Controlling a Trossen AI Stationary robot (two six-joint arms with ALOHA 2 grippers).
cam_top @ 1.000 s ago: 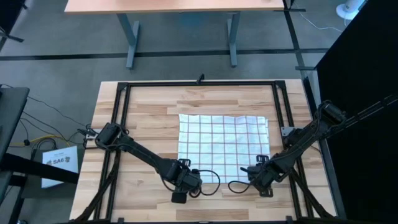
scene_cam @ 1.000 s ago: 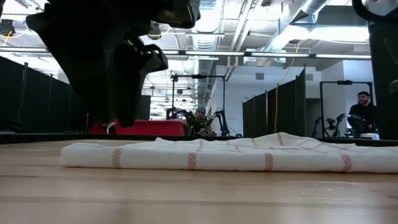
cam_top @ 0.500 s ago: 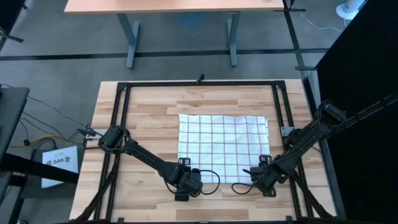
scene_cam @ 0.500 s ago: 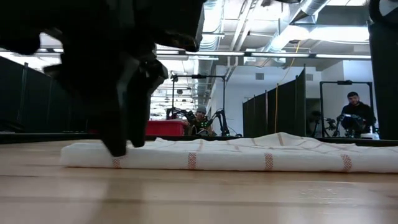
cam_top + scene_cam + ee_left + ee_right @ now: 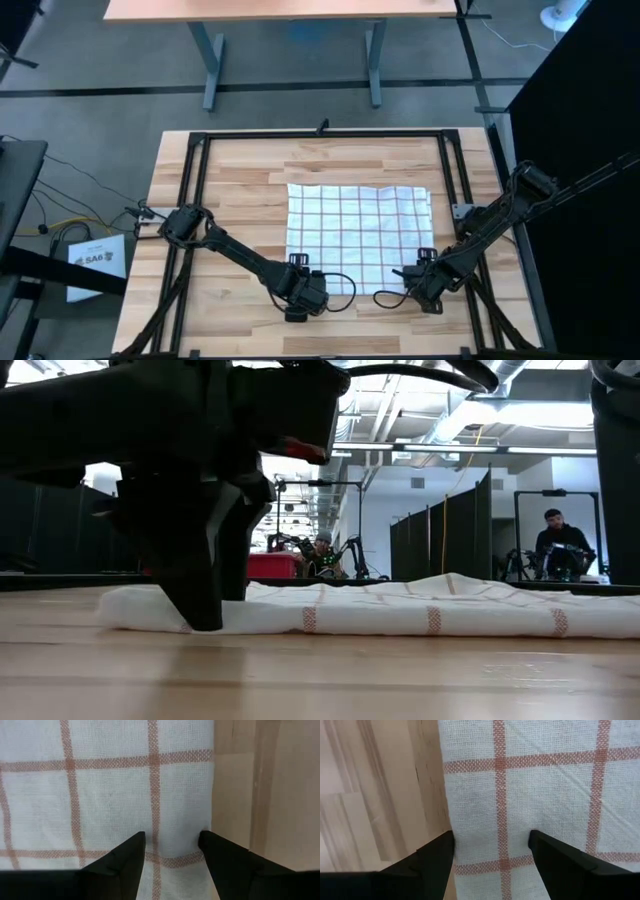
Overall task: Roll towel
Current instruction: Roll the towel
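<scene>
- From above, we are seeing the thin white cloth towel with a grid of reddish-brown lines [image 5: 360, 235] lying flat mid-table, our left gripper [image 5: 301, 287] and right gripper [image 5: 421, 275] sitting at its near corners.
- At table height, the towel [image 5: 420, 615] is lying low on the light wooden table [image 5: 320, 680], one dark gripper planted on its end.
- Past the left wrist, our open fingers [image 5: 122, 862] are straddling the towel's edge [image 5: 110, 795], gripping nothing.
- Past the right wrist, our spread fingers [image 5: 560, 860] are straddling the cloth [image 5: 540, 785] likewise.
</scene>
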